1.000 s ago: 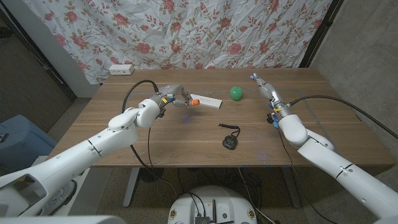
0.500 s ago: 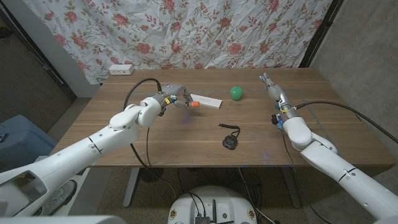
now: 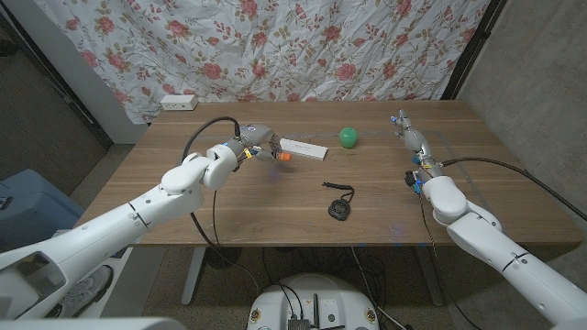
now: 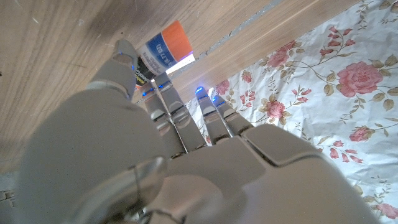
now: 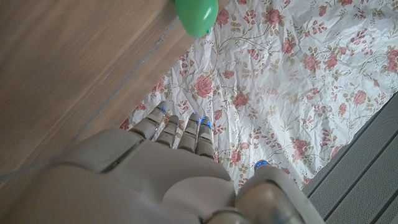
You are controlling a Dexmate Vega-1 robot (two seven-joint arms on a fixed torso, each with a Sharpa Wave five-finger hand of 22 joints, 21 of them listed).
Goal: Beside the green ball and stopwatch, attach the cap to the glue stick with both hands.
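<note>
Against a rose-print curtain, on the wooden table [image 3: 275, 206], the left hand [image 3: 260, 142] pinches the glue stick [image 3: 283, 155] well in from the far edge, left of the ball [image 3: 348, 137], while the right hand [image 3: 407, 134], fingers straight and empty, need not fetch the cap, which is already on the stick.

White power strip [image 3: 178, 102] by floral cloth [image 3: 275, 46] behind table [image 3: 275, 197]
</note>
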